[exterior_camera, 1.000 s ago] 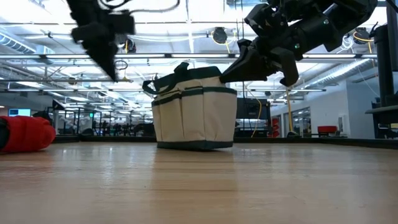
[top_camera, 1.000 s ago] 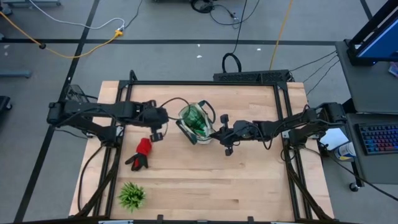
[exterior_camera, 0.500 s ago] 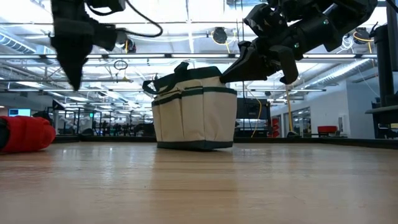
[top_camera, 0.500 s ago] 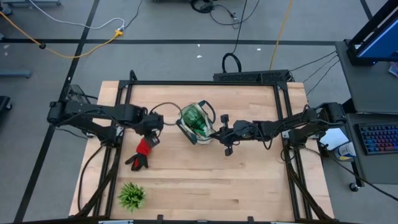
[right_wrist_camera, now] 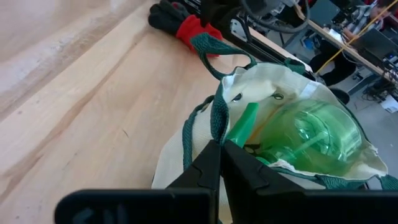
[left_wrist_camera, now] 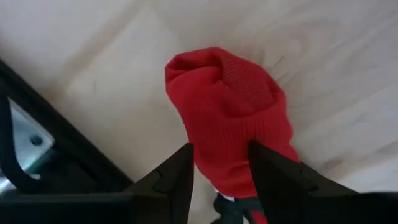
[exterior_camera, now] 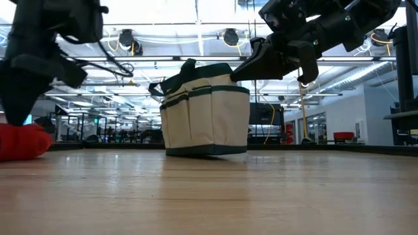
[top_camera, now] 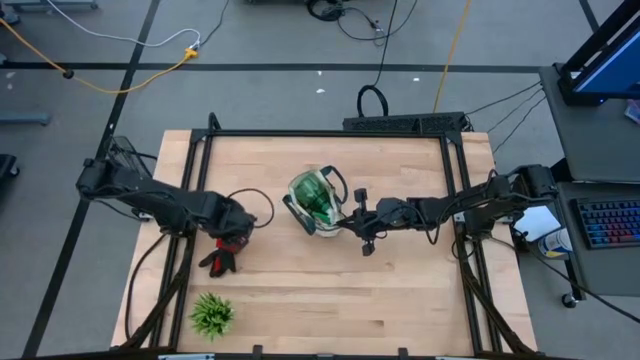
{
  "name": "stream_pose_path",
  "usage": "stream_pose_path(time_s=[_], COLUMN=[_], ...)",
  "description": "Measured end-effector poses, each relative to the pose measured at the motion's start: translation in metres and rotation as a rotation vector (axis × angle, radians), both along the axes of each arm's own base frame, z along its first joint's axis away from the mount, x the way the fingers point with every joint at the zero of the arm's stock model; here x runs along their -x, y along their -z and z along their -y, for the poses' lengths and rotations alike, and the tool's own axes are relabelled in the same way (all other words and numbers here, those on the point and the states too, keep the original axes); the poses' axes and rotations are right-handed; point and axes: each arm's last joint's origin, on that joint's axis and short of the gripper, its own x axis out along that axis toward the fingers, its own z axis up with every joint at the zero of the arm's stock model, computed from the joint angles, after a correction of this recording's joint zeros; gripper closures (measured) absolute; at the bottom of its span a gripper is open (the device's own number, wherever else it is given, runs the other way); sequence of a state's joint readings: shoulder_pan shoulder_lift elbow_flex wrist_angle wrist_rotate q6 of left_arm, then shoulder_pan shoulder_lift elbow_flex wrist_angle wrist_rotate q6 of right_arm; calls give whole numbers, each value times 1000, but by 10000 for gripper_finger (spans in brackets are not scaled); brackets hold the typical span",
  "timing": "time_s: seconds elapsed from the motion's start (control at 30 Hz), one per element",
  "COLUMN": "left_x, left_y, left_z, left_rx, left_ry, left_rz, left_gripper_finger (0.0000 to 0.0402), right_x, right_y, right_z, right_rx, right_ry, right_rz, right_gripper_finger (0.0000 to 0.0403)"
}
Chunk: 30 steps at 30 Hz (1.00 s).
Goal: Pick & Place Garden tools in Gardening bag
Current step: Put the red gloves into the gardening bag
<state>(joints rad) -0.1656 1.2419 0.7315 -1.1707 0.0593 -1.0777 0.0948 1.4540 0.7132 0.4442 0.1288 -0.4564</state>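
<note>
The cream gardening bag (top_camera: 296,207) with dark green trim stands mid-table on its base, and a green spray bottle (right_wrist_camera: 311,134) shows inside it. My right gripper (top_camera: 344,222) is shut at the bag's rim on the side facing the table's right. The red-and-black glove (left_wrist_camera: 230,118) lies flat on the table left of the bag. My left gripper (left_wrist_camera: 221,171) is low over it and open, one finger on each side of the red cuff. My right gripper pinches the bag's green-trimmed rim (right_wrist_camera: 214,134) between its two shut fingers, beside the foot of a handle strap. It comes in from the table's right, slanting down. The bag stays upright on the table. I cannot tell whether my left gripper's fingers (left_wrist_camera: 177,177) touch the glove.
A spiky green tuft plant (top_camera: 211,313) stands near the table's front left corner. Black frame rails (top_camera: 190,190) run along the table's left, far and right sides. Bare wood lies in front of the bag.
My left gripper has moved away from the bag, toward the table's near left, and down onto the glove. The right gripper keeps its hold at the bag's rim. The glove lies where it was.
</note>
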Motion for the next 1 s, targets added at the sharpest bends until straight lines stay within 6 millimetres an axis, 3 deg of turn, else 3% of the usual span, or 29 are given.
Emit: stream_pose_path(time_s=[0.33, 0.43, 0.63, 0.83, 1.0], left_x=[-2, -5, -6, -6, -9], left_y=[22, 24, 24, 24, 23], left_z=[9, 10, 9, 8, 7], left_rx=[-4, -7, -50, -84, -149], left_ry=[142, 214, 231, 249, 277], left_rz=[124, 162, 177, 184, 203], left_gripper_finger=[248, 274, 382, 375, 393], right_x=[0, 0, 0, 0, 0], right_y=[0, 0, 0, 0, 0], right_z=[0, 0, 0, 0, 0], right_rx=[-33, -52, -46, -48, -48], right_ry=[14, 22, 20, 21, 21], right_rz=[1, 2, 2, 2, 2], right_gripper_finger=[399, 399, 399, 399, 399])
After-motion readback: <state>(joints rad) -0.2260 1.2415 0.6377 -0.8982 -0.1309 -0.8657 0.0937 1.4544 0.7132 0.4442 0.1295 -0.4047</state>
